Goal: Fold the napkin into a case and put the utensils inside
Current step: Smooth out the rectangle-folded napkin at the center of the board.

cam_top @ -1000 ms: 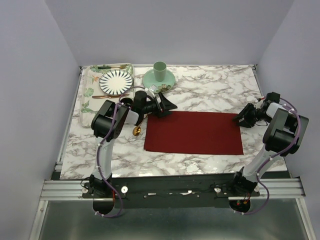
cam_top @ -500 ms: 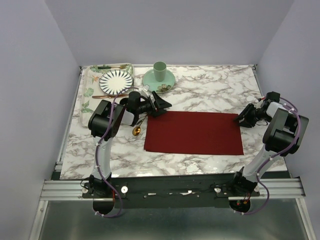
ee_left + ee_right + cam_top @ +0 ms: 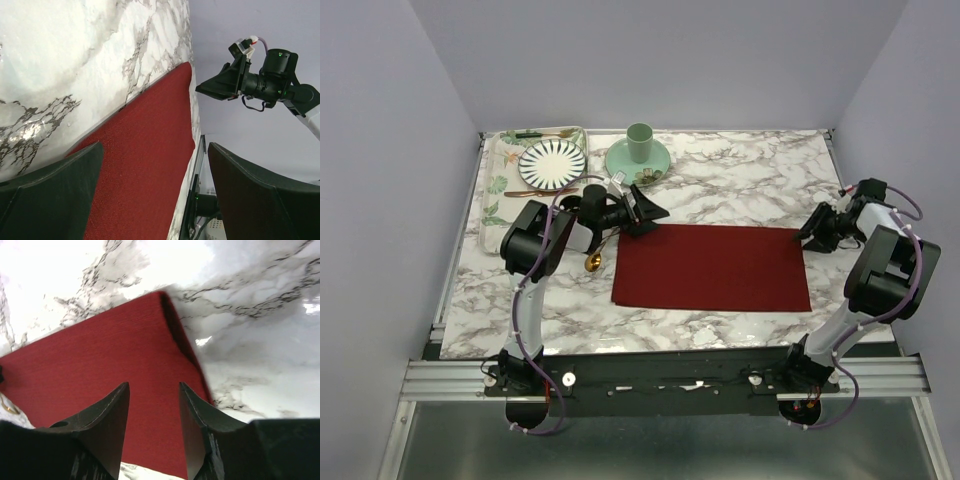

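Right now the napkin (image 3: 710, 267) lies flat on the counter (image 3: 740, 180) as a broad dark red rectangle, wider than the narrow case it has to become, so I judge the folding is partly done and another lengthwise fold is the step in hand. My left claw (image 3: 645, 208) hangs at the cloth's far left corner with its jaws as wide as they go and nothing between them. My right claw (image 3: 817, 228) sits just off the far right corner, jaws roughly half apart and empty, with the cloth's edge showing in the gap below them. Next, I think, both claws need to drop onto the far edge, pinch it at the two corners together, and carry it toward the near edge evenly so the strip comes out straight, not skewed. The gold spoon (image 3: 593, 261) waits on the counter just left of the cloth, beside my left arm. I cannot pick out the knife. A striped plate (image 3: 552, 163) rests on a leaf-patterned tray (image 3: 492, 190) at the far left, well apart from the cloth. No brand, label or readable writing shows anywhere
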`<move>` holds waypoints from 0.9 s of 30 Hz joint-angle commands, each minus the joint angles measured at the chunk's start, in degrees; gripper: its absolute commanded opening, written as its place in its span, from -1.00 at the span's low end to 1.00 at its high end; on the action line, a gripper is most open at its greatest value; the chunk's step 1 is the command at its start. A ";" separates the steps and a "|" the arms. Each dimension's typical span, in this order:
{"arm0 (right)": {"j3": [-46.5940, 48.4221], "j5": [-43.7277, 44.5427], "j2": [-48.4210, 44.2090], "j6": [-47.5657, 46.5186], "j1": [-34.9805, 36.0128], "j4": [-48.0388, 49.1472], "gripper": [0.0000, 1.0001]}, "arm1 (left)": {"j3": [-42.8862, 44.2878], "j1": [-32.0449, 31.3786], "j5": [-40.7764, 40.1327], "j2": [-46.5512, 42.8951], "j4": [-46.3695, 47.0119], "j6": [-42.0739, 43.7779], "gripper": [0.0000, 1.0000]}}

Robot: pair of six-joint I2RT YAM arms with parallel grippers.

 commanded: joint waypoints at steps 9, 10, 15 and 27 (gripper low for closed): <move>0.77 -6.76 0.76 -2.86 5.06 -1.43 0.05 | 1.02 -1.87 -0.88 3.60 -7.97 4.07 0.97; 1.03 -5.37 1.29 -2.68 5.06 -0.99 0.04 | 0.94 -2.49 -0.88 3.59 -8.67 4.33 0.97; 3.32 -0.87 4.80 -3.56 5.15 -0.99 0.04 | 0.58 -2.58 -0.27 3.33 -8.67 5.12 0.97; 5.43 1.85 7.79 -2.15 5.06 -4.24 -0.06 | -1.00 2.86 3.86 -1.24 -11.76 7.76 0.97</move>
